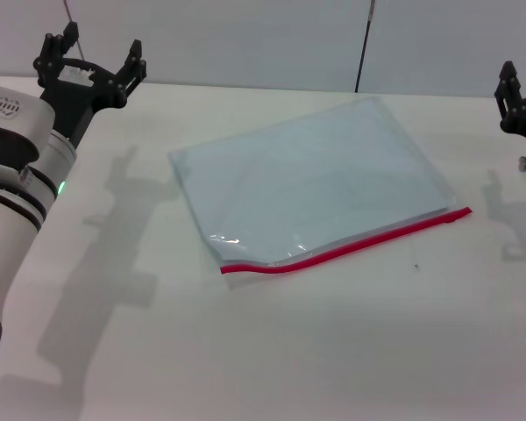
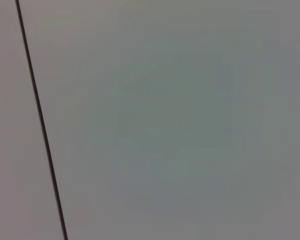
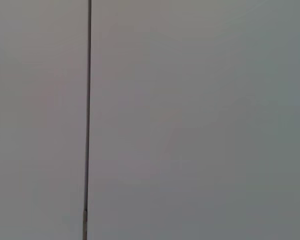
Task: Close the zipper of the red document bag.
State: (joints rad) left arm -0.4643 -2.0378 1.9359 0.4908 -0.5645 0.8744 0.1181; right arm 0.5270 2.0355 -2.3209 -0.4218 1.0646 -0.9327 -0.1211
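So my left jaws (image 1: 89, 63) hang spread and empty at the far left desk edge. My right jaws (image 1: 519, 96) wait at the far right, part open and empty. The flat translucent pale blue-grey plastic document bag (image 1: 311, 180) lies mid-desk, its thin red zipper strip (image 1: 351, 245) along the near edge. I judge one arm should pin the bag while the other finds the slider, seemingly at the strip's right end. Nothing on the white desk (image 1: 272, 351) blocks either approach.

bright even light, soft arm shadows on the table (image 1: 272, 351).
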